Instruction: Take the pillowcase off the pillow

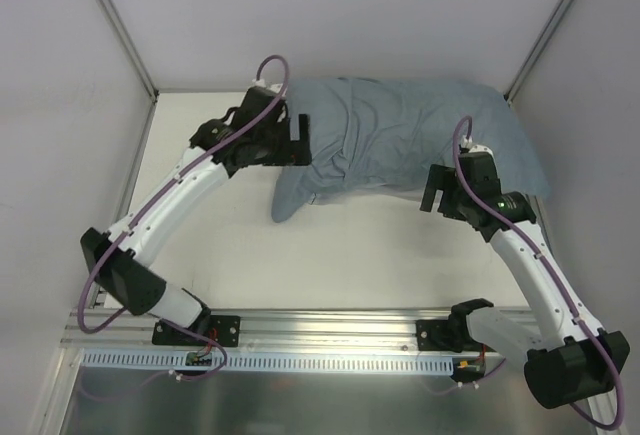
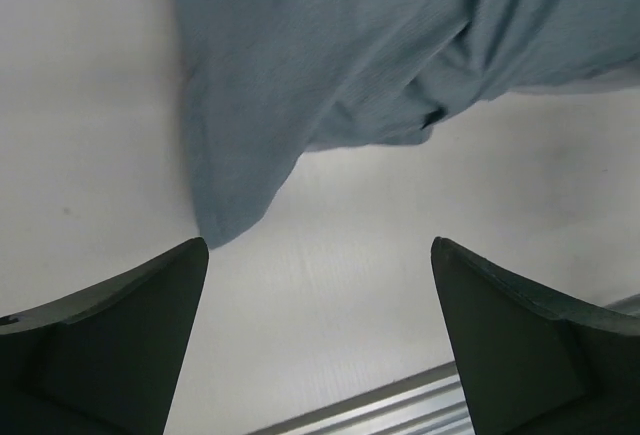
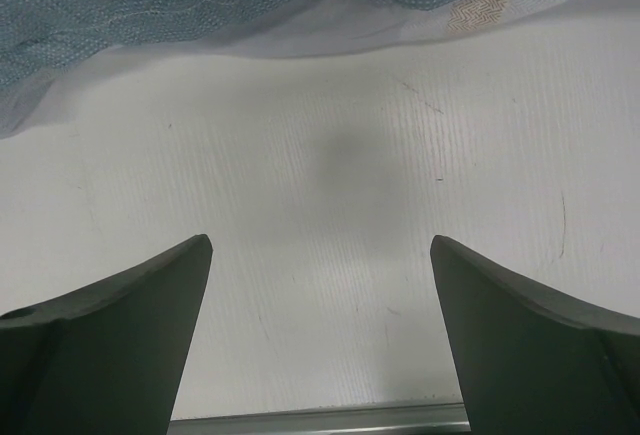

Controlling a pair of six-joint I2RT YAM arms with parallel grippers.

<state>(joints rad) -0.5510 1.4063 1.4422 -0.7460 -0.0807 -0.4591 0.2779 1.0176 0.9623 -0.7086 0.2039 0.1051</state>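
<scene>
Across the far side of the table (image 1: 350, 255), the top view shows the pillowcase (image 1: 400, 135) lying plump and wrinkled, with a limp corner flap (image 1: 288, 205) trailing toward the near left. The left gripper (image 1: 300, 140) sits just beside the left end of the cloth. The right gripper (image 1: 432, 190) hovers at its near edge, toward the right.

From the left wrist, the fingers (image 2: 130, 335) stand spread with nothing between them. The flap's tip (image 2: 225, 205) hangs just beyond them over bare table.

From the right wrist, the jaws are likewise apart and empty. The hem of the grey-blue cloth lies ahead, and the white pillow (image 3: 400, 25) and its small tag (image 3: 480, 10) peek out beneath it.

The case looks partly off, so the step in hand is judged to be the approach for a further grasp. Next, one gripper likely needs to pinch only the loose blue cloth. The other would have to pin or hold the exposed white edge so the two can be drawn apart.
</scene>
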